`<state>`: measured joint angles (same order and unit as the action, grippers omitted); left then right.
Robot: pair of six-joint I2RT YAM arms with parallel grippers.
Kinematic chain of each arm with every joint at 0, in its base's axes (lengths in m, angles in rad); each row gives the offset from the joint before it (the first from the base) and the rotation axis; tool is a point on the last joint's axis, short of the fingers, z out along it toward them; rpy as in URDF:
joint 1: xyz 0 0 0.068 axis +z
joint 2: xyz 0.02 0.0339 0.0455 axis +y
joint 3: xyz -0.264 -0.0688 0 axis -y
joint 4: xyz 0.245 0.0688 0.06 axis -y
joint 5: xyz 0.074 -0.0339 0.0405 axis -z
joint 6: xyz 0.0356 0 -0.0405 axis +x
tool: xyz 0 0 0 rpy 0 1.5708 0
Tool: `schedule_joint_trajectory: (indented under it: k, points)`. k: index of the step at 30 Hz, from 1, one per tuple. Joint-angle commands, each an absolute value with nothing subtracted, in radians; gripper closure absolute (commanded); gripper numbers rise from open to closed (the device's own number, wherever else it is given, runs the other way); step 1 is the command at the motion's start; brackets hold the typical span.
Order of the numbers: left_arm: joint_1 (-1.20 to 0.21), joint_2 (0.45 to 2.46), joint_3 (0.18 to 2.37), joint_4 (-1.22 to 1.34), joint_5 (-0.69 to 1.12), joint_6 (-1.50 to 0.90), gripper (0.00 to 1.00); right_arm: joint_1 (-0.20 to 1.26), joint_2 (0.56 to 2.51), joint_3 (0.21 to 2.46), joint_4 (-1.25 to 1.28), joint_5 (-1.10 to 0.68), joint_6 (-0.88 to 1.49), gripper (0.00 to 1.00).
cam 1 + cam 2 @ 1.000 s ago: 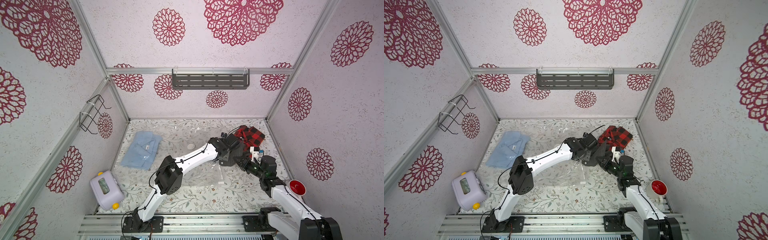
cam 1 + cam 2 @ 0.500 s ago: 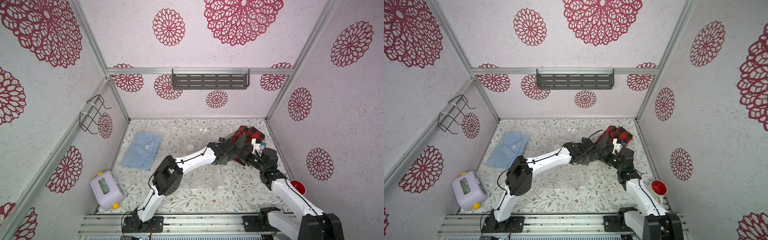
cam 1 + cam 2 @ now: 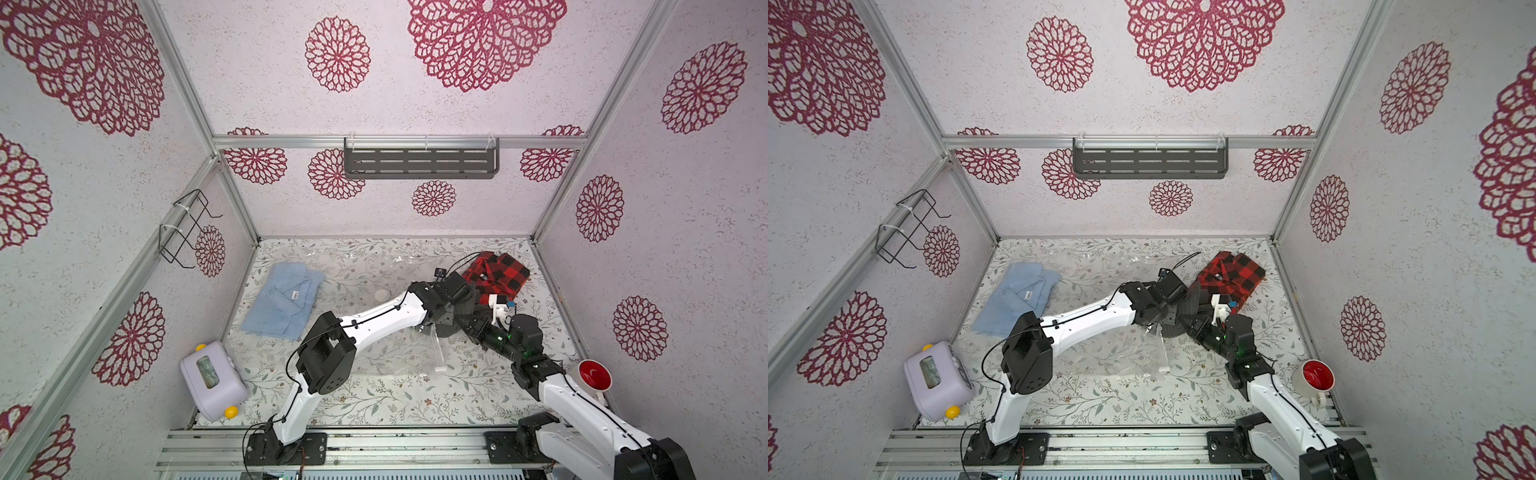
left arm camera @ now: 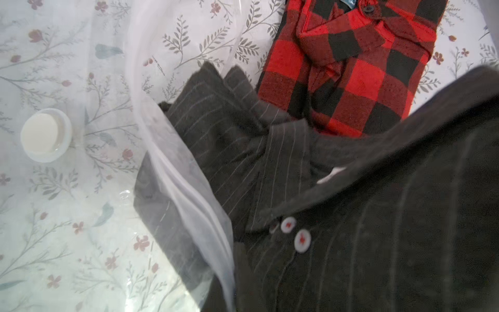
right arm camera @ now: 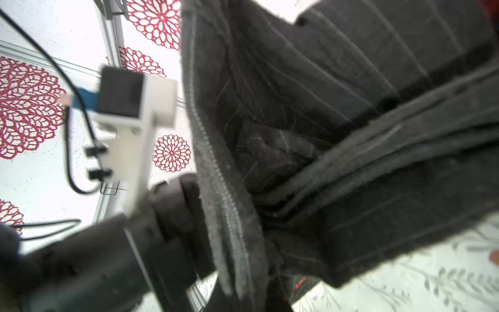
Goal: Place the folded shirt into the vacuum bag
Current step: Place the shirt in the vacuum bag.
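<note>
Since the left gripper (image 3: 444, 323) is clamped shut on the lip of the bag (image 4: 172, 167) and the right gripper (image 3: 471, 322) is pinched tight on the dark striped shirt (image 4: 351, 229), only a corner inside the mouth, rest outside, the slack lip may snag the collar and bunch the fold.

Vacuum bag (image 3: 395, 353): centre of surface (image 3: 374, 403)
Striped shirt (image 4: 351, 229): partly in bag mouth
Checked shirt (image 3: 498, 272): behind it, right rear
</note>
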<state>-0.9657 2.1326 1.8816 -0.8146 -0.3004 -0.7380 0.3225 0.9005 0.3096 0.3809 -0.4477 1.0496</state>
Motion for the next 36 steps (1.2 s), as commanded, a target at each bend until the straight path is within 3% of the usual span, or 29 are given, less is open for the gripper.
schedule_joint_trajectory:
  k: [1,3,7,10,13,27,31,36]
  points:
    - [-0.958,2.089,1.880,-0.771,-0.298,-0.744,1.00,0.364,0.841,0.273,0.388,-0.428,1.088,1.00]
    - [-0.957,2.096,1.884,-0.772,-0.295,-0.743,1.00,0.393,0.818,0.261,0.343,-0.433,1.090,1.00]
    - [-0.956,2.108,1.882,-0.774,-0.289,-0.745,1.00,0.419,0.699,0.245,0.152,-0.421,1.064,0.75]
    - [-0.954,2.118,1.881,-0.772,-0.279,-0.748,1.00,0.419,0.630,0.282,-0.038,-0.408,1.003,0.50]
    - [-0.954,2.123,1.871,-0.772,-0.275,-0.744,1.00,0.420,0.610,0.324,-0.200,-0.407,0.943,0.41]
    - [-0.932,2.071,1.702,-0.709,-0.262,-0.742,1.00,0.420,0.580,0.573,-0.612,-0.591,0.742,0.40]
    - [-0.920,2.066,1.697,-0.703,-0.262,-0.736,1.00,0.420,0.568,0.597,-0.536,-0.736,0.776,0.40]
    - [-0.910,2.051,1.676,-0.691,-0.262,-0.736,1.00,0.420,0.620,0.529,-0.370,-0.734,0.815,0.43]
